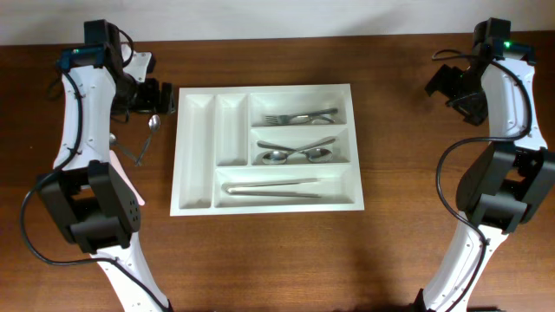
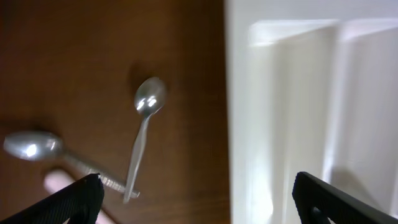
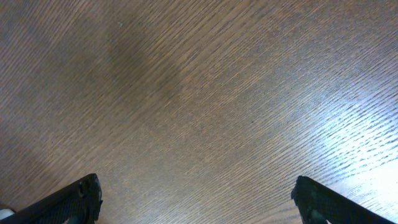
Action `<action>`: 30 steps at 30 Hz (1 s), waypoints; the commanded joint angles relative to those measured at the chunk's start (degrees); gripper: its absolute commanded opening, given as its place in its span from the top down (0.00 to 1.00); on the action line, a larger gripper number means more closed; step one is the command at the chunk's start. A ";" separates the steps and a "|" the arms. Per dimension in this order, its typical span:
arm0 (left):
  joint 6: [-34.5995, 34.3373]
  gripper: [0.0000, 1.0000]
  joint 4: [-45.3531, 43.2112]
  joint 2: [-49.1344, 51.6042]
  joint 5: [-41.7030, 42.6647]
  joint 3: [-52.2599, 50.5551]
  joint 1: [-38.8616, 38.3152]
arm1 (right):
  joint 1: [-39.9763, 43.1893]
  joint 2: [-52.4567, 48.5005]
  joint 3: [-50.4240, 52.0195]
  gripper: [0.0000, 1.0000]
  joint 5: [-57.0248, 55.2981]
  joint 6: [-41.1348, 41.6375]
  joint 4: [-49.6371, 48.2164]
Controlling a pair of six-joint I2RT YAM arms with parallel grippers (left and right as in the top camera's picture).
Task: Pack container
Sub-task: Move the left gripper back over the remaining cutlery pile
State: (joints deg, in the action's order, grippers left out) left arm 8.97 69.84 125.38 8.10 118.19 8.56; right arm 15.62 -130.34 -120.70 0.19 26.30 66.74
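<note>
Left gripper (image 2: 196, 188) is hanging wide open, empty, upper left beside the tray (image 1: 195, 156). Two spoons (image 2: 150, 98) are lying below it, needing a pinch on one handle next

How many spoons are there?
4. Two spoons in the tray, middle right compartment; two more on the table left of it. The left arm may hide others.

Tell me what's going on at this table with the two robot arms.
A cutlery tray is being packed: forks, spoons and two long metal pieces already lie in three compartments; the two narrow ones are empty. The left gripper is open and empty next to two loose spoons on the table beside the tray. The right gripper is open over bare wood, far from it.
</note>
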 commanded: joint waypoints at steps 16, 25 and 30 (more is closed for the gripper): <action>-39.67 0.00 -3.39 1.27 -18.64 -18.75 4.63 | 0.22 0.63 -1.09 0.01 0.26 -0.37 -0.17; -47.10 0.03 -5.88 1.27 -19.93 -18.80 5.16 | 0.22 0.63 -1.09 0.01 0.26 -0.37 -0.17; -45.24 0.03 -8.85 1.27 -19.91 -20.02 6.84 | 0.20 0.63 -1.09 0.01 0.26 -0.37 -0.17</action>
State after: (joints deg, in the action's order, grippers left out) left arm -35.88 61.78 126.17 -10.61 99.33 13.82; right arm 15.62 -130.34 -120.70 0.19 26.33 66.74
